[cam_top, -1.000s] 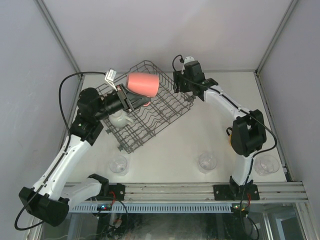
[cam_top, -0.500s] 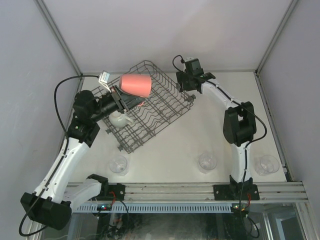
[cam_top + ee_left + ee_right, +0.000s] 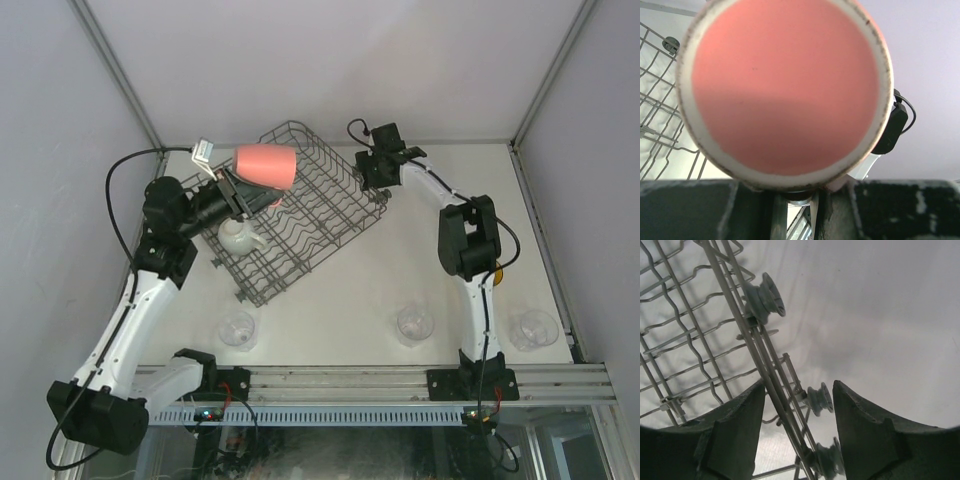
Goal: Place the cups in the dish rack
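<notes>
Pale lilac walls close in a white tabletop (image 3: 420,250) on three sides. On the left, the left gripper (image 3: 243,197) reaches in over the dish rack (image 3: 315,215), its fingers drawn narrow and pinched on the handle of the pink mug. The mug is held in the air on its side, above the far left part of the rack and clear of the wires. In the left wrist view its round pink end (image 3: 785,85) faces the camera and fills most of the picture.

Below it, a white mug (image 3: 240,237) sits inside the rack near the left side. The rack itself lies skewed on the table, one corner pointing at the back wall.

At the rack's right corner the right gripper (image 3: 378,190) points down at the side rim. Its fingers (image 3: 735,430) stand apart, one on each side of the rim wires, with a gap showing on either side; small wheels (image 3: 765,300) sit along that rim.

Three clear glass tumblers stand on the table in a row at the near edge, well apart from the rack: one left (image 3: 238,330), one centre (image 3: 415,323), one far right (image 3: 533,328).
</notes>
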{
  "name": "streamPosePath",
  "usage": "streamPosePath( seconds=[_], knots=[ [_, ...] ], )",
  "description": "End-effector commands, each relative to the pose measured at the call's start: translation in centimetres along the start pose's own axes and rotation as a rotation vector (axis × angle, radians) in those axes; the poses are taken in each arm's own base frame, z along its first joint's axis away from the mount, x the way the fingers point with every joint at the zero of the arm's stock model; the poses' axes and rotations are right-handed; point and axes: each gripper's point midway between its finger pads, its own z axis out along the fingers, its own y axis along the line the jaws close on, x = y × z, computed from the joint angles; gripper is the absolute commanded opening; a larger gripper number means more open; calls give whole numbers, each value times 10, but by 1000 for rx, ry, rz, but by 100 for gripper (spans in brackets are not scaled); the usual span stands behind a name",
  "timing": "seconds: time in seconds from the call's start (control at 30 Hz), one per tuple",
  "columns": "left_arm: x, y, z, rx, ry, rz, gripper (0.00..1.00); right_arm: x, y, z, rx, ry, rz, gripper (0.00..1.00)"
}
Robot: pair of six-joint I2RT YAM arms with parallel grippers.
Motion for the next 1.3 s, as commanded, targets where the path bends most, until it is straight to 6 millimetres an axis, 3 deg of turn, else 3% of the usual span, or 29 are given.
streamPosePath(
  seconds=[0.0, 0.13, 0.27, 0.47, 0.6, 0.7, 0.9, 1.07, 1.13, 1.27],
  knots=[
    [-22, -29, -2, 112, -63, 90, 0, -16, 18, 4, -44, -37, 5, 52],
    [-22, -25, -2, 107, -60, 85, 0, -8, 22, 14, -56, -6, 34, 24],
    [-20, -18, -1, 88, -54, 76, 0, 4, 12, 6, -29, 16, 95, 0],
    [-10, -2, 2, 42, -26, 56, 0, 29, -15, -24, 13, -7, 301, 0],
    [-4, 7, 2, 13, -4, 42, 0, 50, -23, -43, 47, -5, 396, 0],
    [0, 15, 1, -29, 1, 38, 0, 66, -20, -54, 57, 3, 435, 0],
    [9, 55, -9, -248, -9, 6, 0, 89, -12, -78, 71, -7, 528, 0],
    [8, 89, -30, -525, -59, 7, 0, 88, 7, -90, 56, -19, 516, 0],
    [7, 103, -40, -628, -88, -3, 0, 97, 10, -90, 57, -4, 512, 1],
    [4, 130, -57, -847, -111, -13, 0, 93, 14, -101, 62, -29, 505, 31]
  ],
)
